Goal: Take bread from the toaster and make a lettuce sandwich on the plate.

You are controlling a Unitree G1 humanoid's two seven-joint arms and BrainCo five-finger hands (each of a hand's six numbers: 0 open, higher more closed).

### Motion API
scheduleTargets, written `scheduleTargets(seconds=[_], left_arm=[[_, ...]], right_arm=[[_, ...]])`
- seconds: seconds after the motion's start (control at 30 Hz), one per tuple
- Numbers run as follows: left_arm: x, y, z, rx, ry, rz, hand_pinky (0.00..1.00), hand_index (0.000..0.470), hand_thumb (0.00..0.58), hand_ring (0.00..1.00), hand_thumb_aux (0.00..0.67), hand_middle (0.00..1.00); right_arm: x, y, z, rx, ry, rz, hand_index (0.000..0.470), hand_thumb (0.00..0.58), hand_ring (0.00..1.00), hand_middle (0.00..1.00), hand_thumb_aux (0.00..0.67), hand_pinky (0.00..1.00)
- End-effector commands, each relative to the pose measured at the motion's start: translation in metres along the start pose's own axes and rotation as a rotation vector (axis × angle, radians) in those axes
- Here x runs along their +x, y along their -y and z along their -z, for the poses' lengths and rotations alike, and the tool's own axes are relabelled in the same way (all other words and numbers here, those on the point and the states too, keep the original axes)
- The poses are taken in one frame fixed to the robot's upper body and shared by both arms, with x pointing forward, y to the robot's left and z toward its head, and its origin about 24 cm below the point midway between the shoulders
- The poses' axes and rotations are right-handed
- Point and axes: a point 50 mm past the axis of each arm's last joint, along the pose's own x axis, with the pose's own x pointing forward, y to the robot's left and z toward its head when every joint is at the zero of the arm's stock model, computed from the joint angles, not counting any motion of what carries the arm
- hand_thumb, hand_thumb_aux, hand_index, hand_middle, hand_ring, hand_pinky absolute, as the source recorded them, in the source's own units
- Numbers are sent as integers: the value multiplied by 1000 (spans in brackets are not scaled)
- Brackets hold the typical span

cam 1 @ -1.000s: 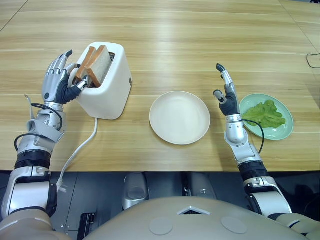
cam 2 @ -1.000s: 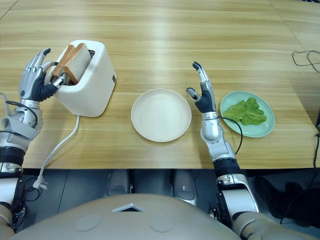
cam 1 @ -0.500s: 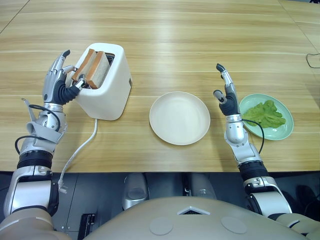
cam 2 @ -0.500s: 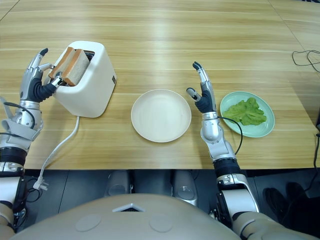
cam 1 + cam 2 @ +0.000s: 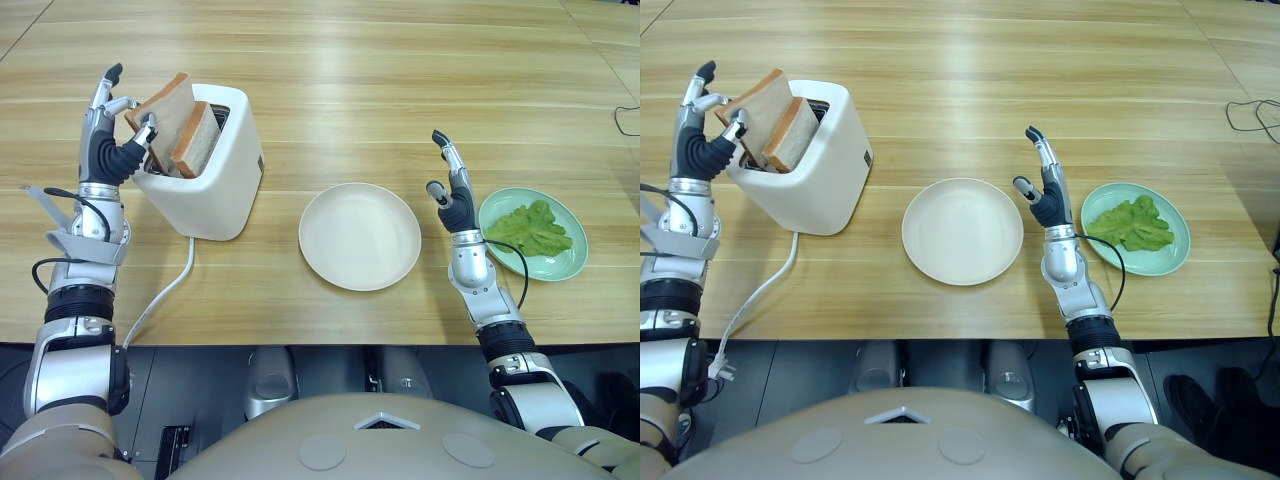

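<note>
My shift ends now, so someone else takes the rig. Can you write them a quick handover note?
Left hand: shut on one bread slice, raised at the top of the toaster.
Right hand: open, upright, between the cream plate and the green plate.
Second slice sits in the toaster slot. Lettuce lies on the green plate; the cream plate is bare.
Done: first slice gripped.
Left: set it on the cream plate, add lettuce, top with the second slice.
</note>
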Motion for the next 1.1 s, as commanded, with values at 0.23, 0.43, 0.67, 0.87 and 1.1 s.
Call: scheduleTargets(seconds=[0.23,0.43,0.67,0.87,1.1], left_arm=[[17,-8,-17,-118,53,-71,1000,460,580,1000,670,1000],[30,-25,-29,-195,91,-153,1000,460,580,1000,670,1000],[51,-52,-53,-235,182,-257,1000,460,580,1000,670,1000],[69,-52,-92,-332,311,-237,1000,460,580,1000,670,1000],[73,-10,-127,-583,364,-68,1000,460,580,1000,670,1000]], right_arm=[[1,3,2,-10,-11,3,0,0,0,0,0,0],[3,6,3,-14,-10,11,0,0,0,0,0,0],[4,9,3,-20,-9,18,0,0,0,0,0,0],[6,16,5,-37,-9,35,0,0,0,0,0,0],[7,61,14,-199,-41,114,0,0,0,0,0,0]])
